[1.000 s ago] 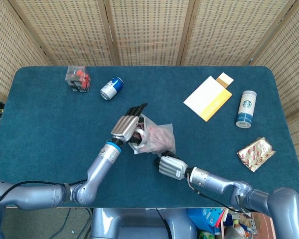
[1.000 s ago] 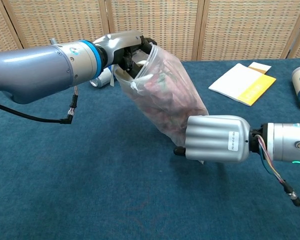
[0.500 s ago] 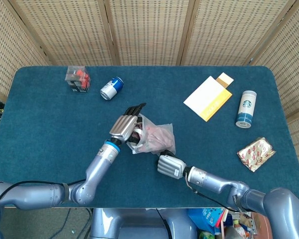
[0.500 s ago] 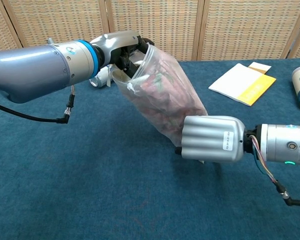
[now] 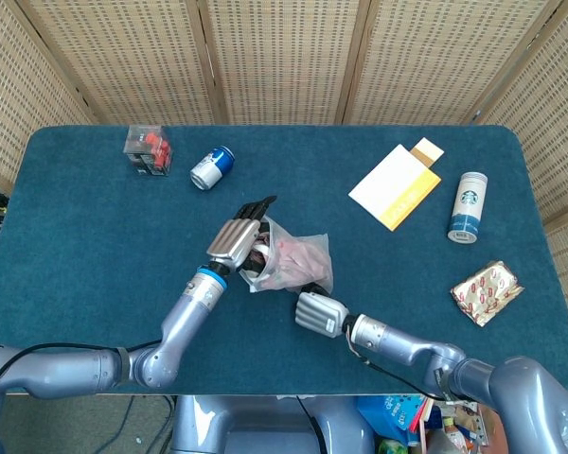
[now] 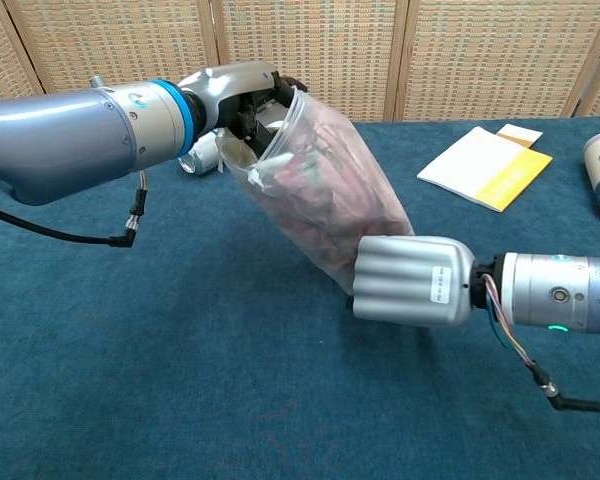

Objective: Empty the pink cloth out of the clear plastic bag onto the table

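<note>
the right hand (image 6: 412,281), gripping the bottom of the clear plastic bag (image 6: 325,190), has slid left, tipping it more. the left hand (image 6: 242,96) still pinches the bag's mouth. the pink cloth (image 6: 320,200) stays inside, above the table (image 6: 130,380), so nothing is emptied yet.

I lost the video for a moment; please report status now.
Left hand grips the clear plastic bag at its mouth; right hand grips its bottom. Pink cloth inside the bag. Nothing in the way.
</note>
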